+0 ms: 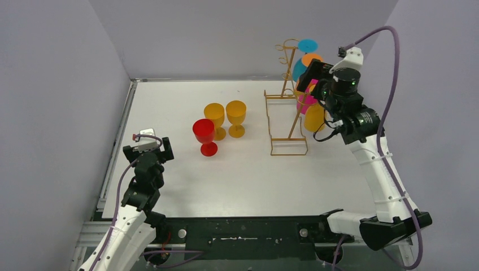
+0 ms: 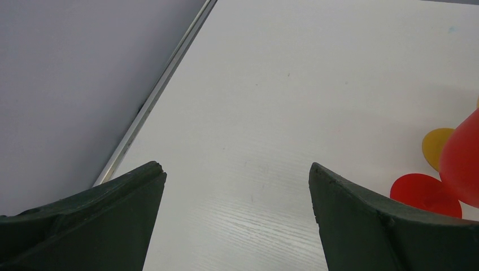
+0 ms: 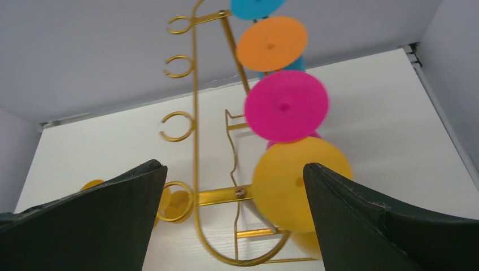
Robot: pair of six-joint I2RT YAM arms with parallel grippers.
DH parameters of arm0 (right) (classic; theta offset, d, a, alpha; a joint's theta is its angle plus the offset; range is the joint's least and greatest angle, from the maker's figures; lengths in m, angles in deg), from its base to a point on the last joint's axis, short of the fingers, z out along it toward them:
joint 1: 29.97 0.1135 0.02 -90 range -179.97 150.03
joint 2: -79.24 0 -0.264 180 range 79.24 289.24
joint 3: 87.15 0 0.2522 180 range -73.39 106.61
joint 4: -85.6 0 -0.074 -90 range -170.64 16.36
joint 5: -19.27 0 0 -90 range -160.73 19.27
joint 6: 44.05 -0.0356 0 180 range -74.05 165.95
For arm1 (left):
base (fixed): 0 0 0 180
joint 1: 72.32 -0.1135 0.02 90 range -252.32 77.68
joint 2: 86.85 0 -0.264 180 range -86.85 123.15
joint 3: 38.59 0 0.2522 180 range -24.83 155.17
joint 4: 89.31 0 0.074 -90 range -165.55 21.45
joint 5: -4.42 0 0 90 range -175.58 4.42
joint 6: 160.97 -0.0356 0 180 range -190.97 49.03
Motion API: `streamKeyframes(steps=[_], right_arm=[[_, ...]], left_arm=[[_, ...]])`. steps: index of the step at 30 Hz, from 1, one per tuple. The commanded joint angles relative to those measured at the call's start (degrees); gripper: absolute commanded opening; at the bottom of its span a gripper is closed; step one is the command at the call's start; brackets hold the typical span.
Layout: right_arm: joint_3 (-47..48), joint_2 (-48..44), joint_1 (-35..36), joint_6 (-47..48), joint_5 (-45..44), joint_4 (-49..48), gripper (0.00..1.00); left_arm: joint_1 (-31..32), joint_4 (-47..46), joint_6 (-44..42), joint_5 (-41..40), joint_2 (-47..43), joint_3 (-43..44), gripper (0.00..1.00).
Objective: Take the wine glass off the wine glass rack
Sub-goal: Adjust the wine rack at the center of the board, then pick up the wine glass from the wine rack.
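Observation:
The gold wire wine glass rack (image 1: 269, 121) stands at the back right of the table. Several glasses hang upside down on its right arm: blue (image 1: 308, 45), orange (image 1: 312, 58), pink (image 1: 308, 100) and yellow (image 1: 314, 118). My right gripper (image 1: 312, 76) is open, up beside these glasses and touching none. In the right wrist view the rack (image 3: 195, 113) and the feet of the yellow (image 3: 288, 183), pink (image 3: 285, 106) and orange (image 3: 271, 43) glasses lie beyond my open right gripper (image 3: 233, 167). My left gripper (image 1: 148, 141) is open and empty, low at the near left (image 2: 237, 166).
A red glass (image 1: 204, 135) and two yellow glasses (image 1: 215, 118) (image 1: 236, 117) stand upright mid-table, left of the rack. The red glass (image 2: 460, 161) shows at the right edge of the left wrist view. Grey walls enclose the table; a metal rail (image 2: 152, 101) runs along its left edge.

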Motion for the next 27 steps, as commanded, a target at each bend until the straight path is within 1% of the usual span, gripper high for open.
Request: streamKeyframes(steps=[1, 3, 6, 9, 15, 19, 25, 27], right_arm=[[2.5, -2.1, -9.8, -4.2, 8.7, 1.2, 0.97], [2.8, -2.0, -14.6, -5.3, 12.0, 1.7, 0.96], [2.4, -1.5, -19.2, -6.5, 17.6, 1.9, 0.94], [0.0, -1.3, -24.5, -9.4, 25.9, 1.2, 0.9], [-10.0, -3.3, -34.5, -17.7, 43.3, -7.7, 0.68], [-12.8, -2.9, -37.7, -20.6, 51.0, -11.4, 0.62], [-15.1, -2.4, -38.5, -23.1, 55.5, -15.0, 0.59], [-15.5, -2.5, -38.5, -23.4, 55.7, -15.5, 0.57]], left_arm=[[0.2, -2.0, -0.5, -0.1, -0.5, 0.5, 0.97], [0.3, -2.2, -0.5, -0.1, -0.5, 0.5, 0.97], [0.3, -2.3, -0.5, 0.1, -0.5, 0.5, 0.97], [0.3, -2.2, -0.6, 0.1, -0.7, 0.4, 0.97], [0.3, -2.2, -0.8, 0.8, -0.7, 0.3, 0.97], [0.4, -2.4, -0.8, 0.9, -0.7, 0.3, 0.97], [0.4, -2.3, -0.8, 0.7, -0.8, 0.3, 0.97], [0.4, -2.3, -0.8, 0.7, -0.8, 0.3, 0.97]])
